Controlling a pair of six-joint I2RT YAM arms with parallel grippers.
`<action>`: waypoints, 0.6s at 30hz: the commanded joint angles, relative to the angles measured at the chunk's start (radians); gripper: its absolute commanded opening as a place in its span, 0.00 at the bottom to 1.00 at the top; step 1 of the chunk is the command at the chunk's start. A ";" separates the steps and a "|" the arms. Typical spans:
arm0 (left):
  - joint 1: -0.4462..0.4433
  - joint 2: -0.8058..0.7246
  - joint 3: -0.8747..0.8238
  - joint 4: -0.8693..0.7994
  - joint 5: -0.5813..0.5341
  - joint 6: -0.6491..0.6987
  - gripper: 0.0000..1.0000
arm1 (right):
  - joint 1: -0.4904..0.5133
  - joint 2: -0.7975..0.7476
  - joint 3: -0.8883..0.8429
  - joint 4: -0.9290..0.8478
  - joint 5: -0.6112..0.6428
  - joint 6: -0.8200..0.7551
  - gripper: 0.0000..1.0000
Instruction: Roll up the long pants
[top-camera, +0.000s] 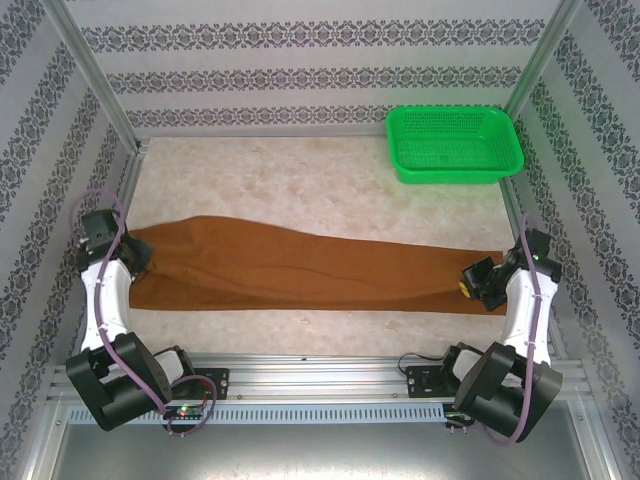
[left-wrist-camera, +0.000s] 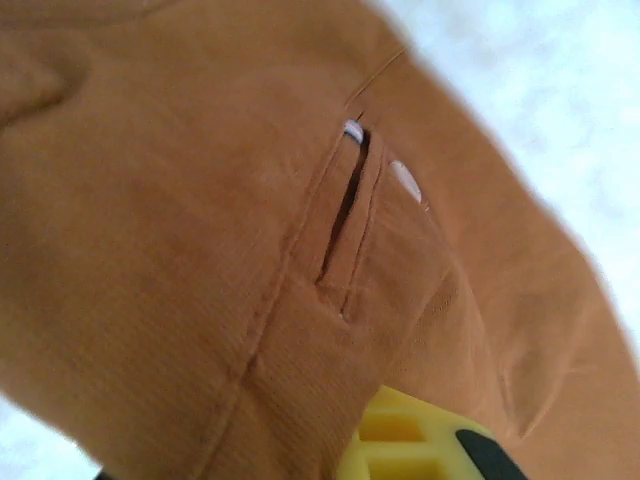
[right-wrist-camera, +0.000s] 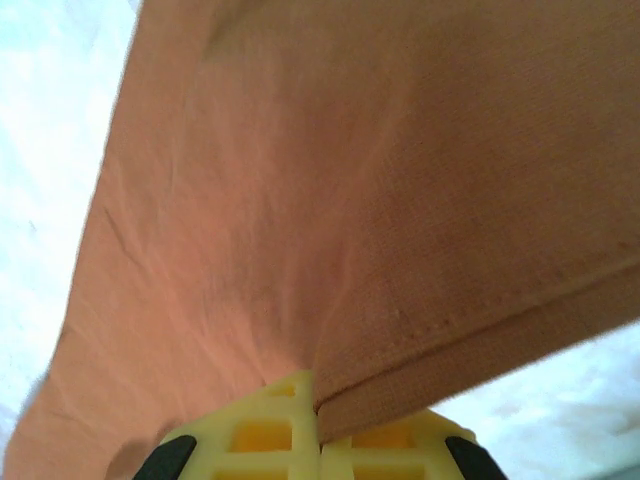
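Surface: the table (top-camera: 300, 185) is a pale cream sheet with faint marbling, bare apart from two items. Along its near edge runs an aluminium rail (top-camera: 320, 375), to which both arm bases are bolted.

Room: the walls (top-camera: 300, 70) on three sides are white, with horizontal bands of a grey-violet ornamental pattern. Slanted aluminium posts (top-camera: 95, 75) stand at the back corners.

A green basket (top-camera: 455, 175) of perforated plastic sits at the far right corner of the table, well apart from the garment.

The long pants (top-camera: 300, 268) lie flat across the near half of the table, stretched from left to right. The wider waist end is at the left and the narrow leg end at the right.

Left gripper (top-camera: 142, 254): at the waist end, over the cloth. From the left wrist we see one yellow finger (left-wrist-camera: 405, 445) against the fabric, beside a slit pocket with pale buttons (left-wrist-camera: 405, 180). Its jaws are nearly closed.

Right gripper (top-camera: 474, 281): at the leg end. From the right wrist, the two yellow fingers (right-wrist-camera: 385, 445) meet with the stitched hem pinched between them, so the jaws are closed on the long pants. Pale table surface shows on both sides of the cloth.
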 joint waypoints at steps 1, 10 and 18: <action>0.014 -0.008 -0.047 0.074 -0.046 -0.009 0.19 | 0.024 -0.018 0.003 -0.051 0.025 -0.025 0.01; 0.017 -0.138 -0.009 0.019 -0.081 -0.102 0.52 | 0.030 -0.015 0.091 -0.131 0.040 -0.032 0.71; 0.026 -0.138 0.204 -0.072 -0.019 -0.061 0.56 | 0.070 0.046 0.170 -0.102 -0.031 -0.015 0.72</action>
